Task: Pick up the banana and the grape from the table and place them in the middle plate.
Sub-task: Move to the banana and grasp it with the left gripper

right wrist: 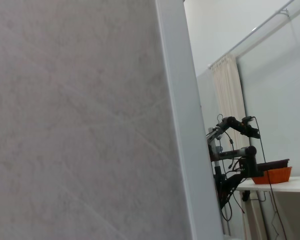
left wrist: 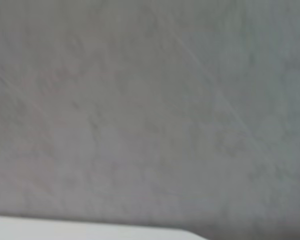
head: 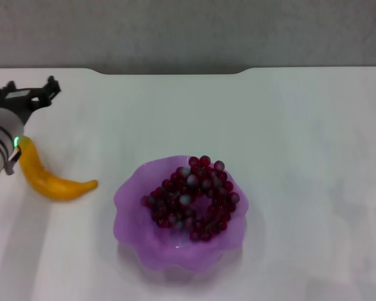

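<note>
Grape bunch (head: 191, 197) already in purple scalloped plate (head: 130, 216), dark red w/ some greyish berries. Banana (head: 50, 180) not yet done: lies on white worktop (head: 301, 157) just left of plate, yellow-orange, curved. Left tool (head: 26, 94) sits beyond banana, prongs apart, empty. Right tool not in view.

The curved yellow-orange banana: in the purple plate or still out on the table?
Out. The curved yellow-orange banana lies on the white table, apart from the scalloped translucent purple plate holding the dark red grape bunch.
</note>
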Robot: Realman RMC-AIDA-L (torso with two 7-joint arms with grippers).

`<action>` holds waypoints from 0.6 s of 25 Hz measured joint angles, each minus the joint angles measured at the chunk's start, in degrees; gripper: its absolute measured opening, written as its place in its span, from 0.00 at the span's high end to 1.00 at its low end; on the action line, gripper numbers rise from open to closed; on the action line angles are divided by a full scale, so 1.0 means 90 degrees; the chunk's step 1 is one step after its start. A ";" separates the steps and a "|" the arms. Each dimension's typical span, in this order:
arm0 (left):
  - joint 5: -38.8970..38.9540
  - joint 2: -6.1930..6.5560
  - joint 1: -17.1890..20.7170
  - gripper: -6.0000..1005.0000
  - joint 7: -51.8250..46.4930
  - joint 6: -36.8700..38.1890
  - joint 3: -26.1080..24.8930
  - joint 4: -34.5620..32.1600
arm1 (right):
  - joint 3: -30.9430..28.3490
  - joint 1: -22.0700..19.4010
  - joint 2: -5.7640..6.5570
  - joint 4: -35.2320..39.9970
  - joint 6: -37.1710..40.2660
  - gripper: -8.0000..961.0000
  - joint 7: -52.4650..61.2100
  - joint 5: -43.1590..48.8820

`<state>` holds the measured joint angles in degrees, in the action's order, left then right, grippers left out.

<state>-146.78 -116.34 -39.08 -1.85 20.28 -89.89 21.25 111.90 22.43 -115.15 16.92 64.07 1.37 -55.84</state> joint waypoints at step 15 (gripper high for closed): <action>-0.0122 0.0053 -0.0116 0.12 0.1931 -0.2916 -0.2411 0.1256 | 0.0029 -0.0005 0.0002 -0.0052 -0.0010 0.07 -0.0009 0.0016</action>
<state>-147.88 -115.87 -40.12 15.53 -5.97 -111.59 32.55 112.16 22.38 -115.13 16.45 63.98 1.29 -55.70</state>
